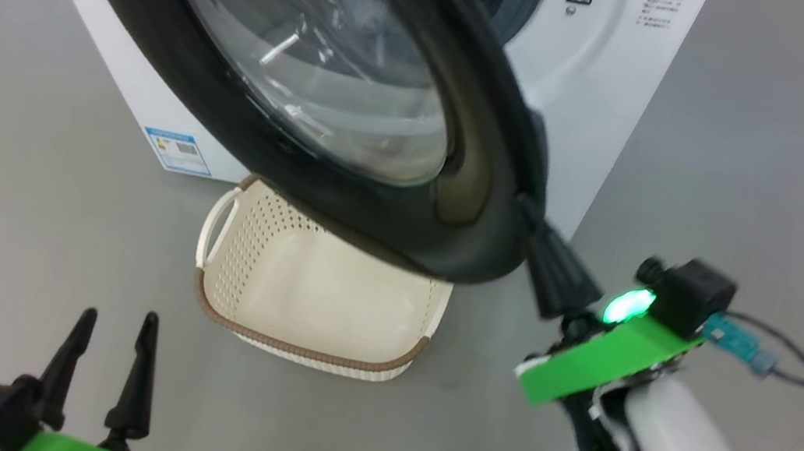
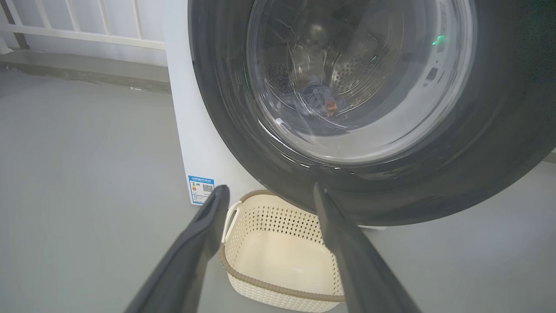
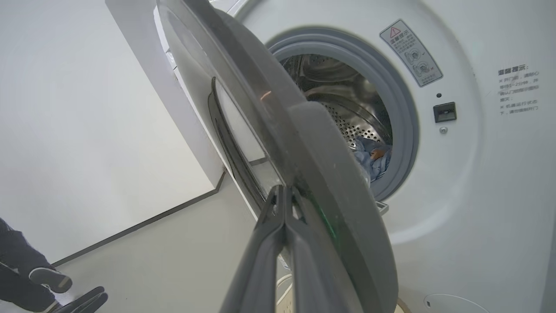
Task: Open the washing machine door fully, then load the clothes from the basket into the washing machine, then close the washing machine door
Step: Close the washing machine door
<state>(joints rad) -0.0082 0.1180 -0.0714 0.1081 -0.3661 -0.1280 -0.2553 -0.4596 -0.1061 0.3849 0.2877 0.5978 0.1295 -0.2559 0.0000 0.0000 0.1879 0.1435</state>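
With the basket (image 1: 306,350) at lower centre bare and the clothes (image 3: 373,158) inside the drum, I judge closing is the step. I'd push the half-swung washing machine door (image 1: 300,54) steadily toward the washing machine (image 1: 583,109), tips kept on its rim. My right gripper (image 1: 529,202), pinched closed and holding nothing, reaches up from lower right against the door's edge. The left gripper (image 1: 120,314) hangs lower left, fingers spread, empty.

The basket (image 1: 317,300) stands on the floor (image 1: 17,219) before the washing machine (image 1: 581,125), beneath its half-open door (image 1: 447,240); the clothes (image 3: 373,158) lie in the drum (image 3: 330,87).
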